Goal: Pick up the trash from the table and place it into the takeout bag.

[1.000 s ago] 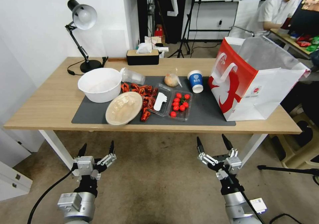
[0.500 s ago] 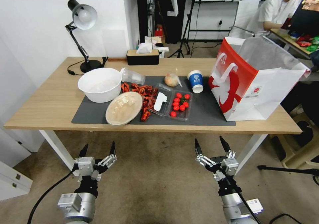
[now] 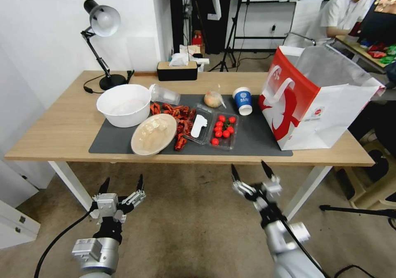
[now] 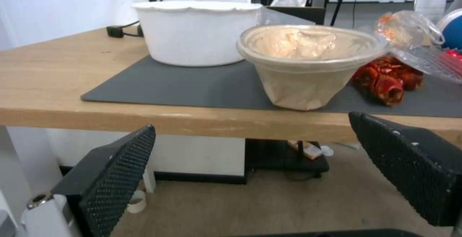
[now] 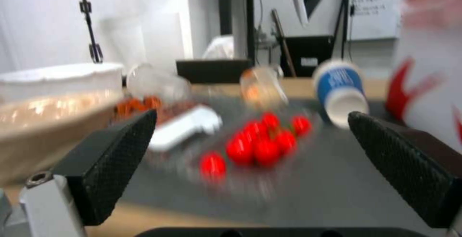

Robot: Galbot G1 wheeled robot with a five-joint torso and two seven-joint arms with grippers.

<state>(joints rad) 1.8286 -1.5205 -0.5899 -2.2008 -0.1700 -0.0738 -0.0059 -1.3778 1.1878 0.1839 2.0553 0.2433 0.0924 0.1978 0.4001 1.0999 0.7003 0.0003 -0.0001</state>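
— Changed just now? Right gripper [image 3: 250,173] raised and moved inward toward the table [image 3: 62,133] edge, fingers wide apart, nothing between them. Left gripper [image 3: 122,185] unmoved, low before the table, also spread apart.

— Meaning for the task? Only the approach begun (nothing grasped yet). Ahead of the right gripper: tomato tray [image 3: 223,130], then blue-white paper cup [image 3: 242,100]. Farther to its right, the takeout bag [image 3: 317,100], standing open. Beige lidded bowl [image 4: 308,63] ahead of the left gripper.

desk lamp [image 3: 102,22] | tissue box [image 3: 177,70] | white bowl [image 3: 123,104] | cherry tomatoes [image 3: 224,129]
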